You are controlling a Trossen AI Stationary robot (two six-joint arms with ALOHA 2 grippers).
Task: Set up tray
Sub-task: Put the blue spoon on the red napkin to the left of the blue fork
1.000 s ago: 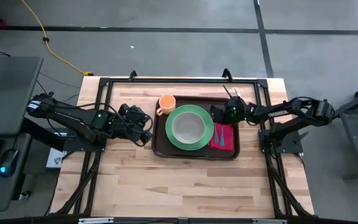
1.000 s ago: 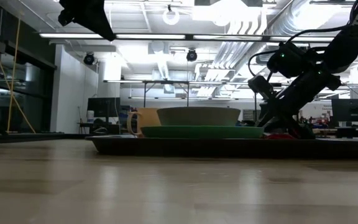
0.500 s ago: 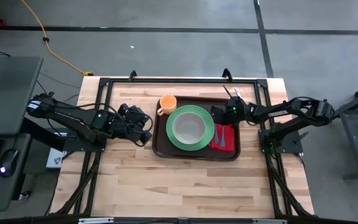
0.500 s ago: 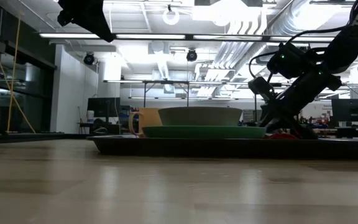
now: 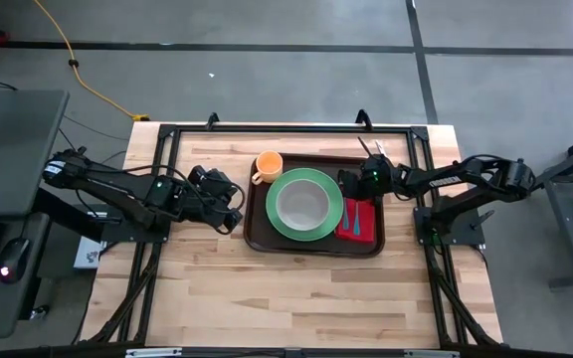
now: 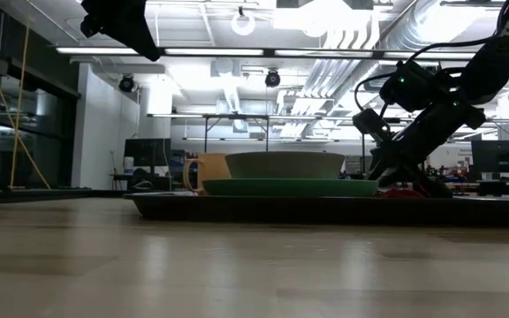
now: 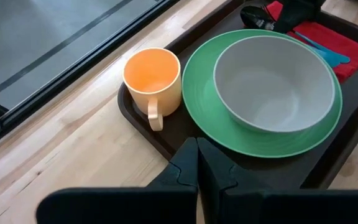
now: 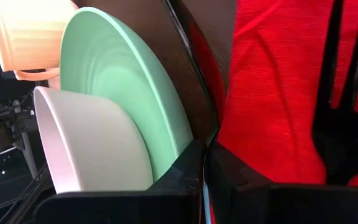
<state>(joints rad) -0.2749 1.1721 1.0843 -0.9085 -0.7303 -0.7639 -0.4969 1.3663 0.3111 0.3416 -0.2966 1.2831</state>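
Observation:
The dark brown tray lies mid-table. On it stand an orange cup, a green plate with a grey bowl in it, and a red napkin. On the napkin lie two blue utensils and a dark fork. My right gripper is shut, its tips low over the napkin's far end beside the plate's rim. My left gripper hangs shut and empty above the table, left of the tray. My right gripper slants down from the table's far right, its fingertips between the plate's rim and the napkin's far part. A thin blue sliver shows between the fingers. I cannot tell whether they hold it or touch the napkin.
A black metal frame runs along the table's far and side edges. Bare wooden tabletop spreads in front of the tray. A desk with a keyboard and mouse stands off the table's left.

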